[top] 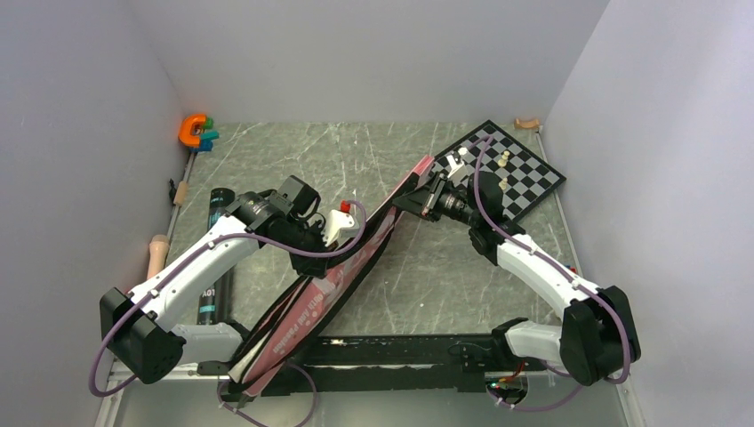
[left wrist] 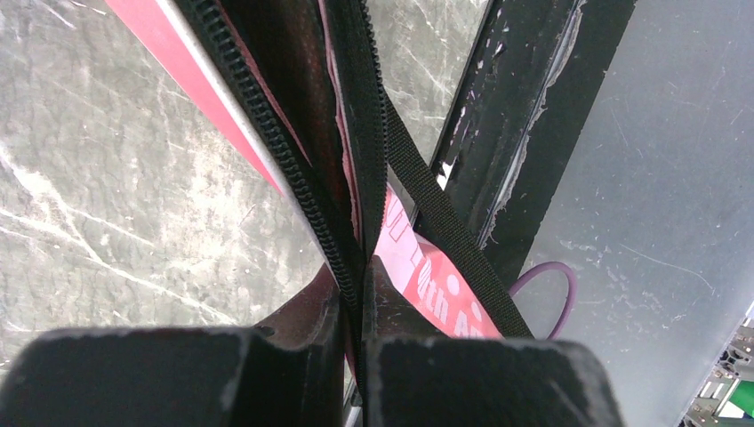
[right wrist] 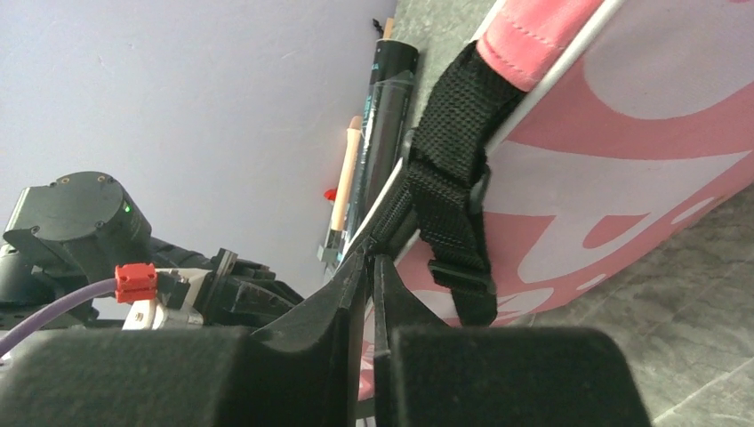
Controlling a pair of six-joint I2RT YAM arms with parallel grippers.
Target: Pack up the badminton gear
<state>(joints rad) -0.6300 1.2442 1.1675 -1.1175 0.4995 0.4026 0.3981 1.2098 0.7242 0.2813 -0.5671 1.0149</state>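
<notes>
The pink racket bag (top: pixel 307 307) is held up on its edge, running diagonally from the near left to the far middle of the table. My left gripper (top: pixel 336 228) is shut on its black zipper edge (left wrist: pixel 307 191), with pink printed fabric (left wrist: pixel 425 267) and the black strap (left wrist: pixel 445 222) beside the jaws. My right gripper (top: pixel 420 199) is shut on the bag's far end (right wrist: pixel 622 160), pinching the rim just below the strap anchor (right wrist: pixel 449 178). A long dark tube (top: pixel 214 258) lies along the left wall, also in the right wrist view (right wrist: pixel 391 116).
A chessboard (top: pixel 525 178) with pale pieces sits at the far right, close behind my right wrist. An orange C-shaped toy (top: pixel 192 130) lies in the far left corner. Pale wooden sticks (top: pixel 158 253) lie by the left wall. A black rail (top: pixel 391 354) crosses the near edge.
</notes>
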